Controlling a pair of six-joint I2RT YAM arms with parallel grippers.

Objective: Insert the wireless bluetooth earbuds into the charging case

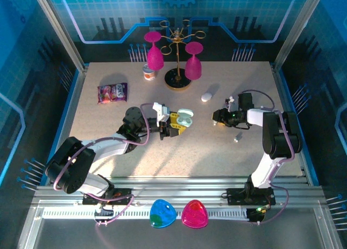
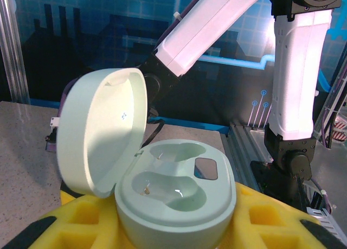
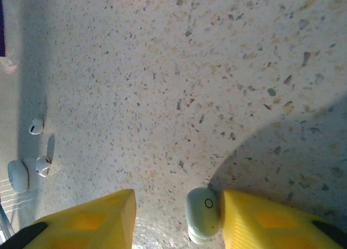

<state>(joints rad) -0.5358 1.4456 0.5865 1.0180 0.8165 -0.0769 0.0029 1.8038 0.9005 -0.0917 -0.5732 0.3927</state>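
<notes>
Speckled beige surface (image 1: 190, 151); blue grid-pattern walls (image 1: 108, 10) behind and beside it; aluminium rail (image 1: 190, 184) along its near edge.

1. charging case (image 2: 179, 205): smooth mint plastic, soft satin sheen
2. earbud (image 3: 203, 215): glossy pale plastic
3. table (image 3: 190, 70): speckled stone-look top, pretty matt
4. left gripper pads (image 2: 271, 216): yellow, foamy-looking, matt
5. snack packet (image 1: 112, 92): shiny crinkly foil
</notes>
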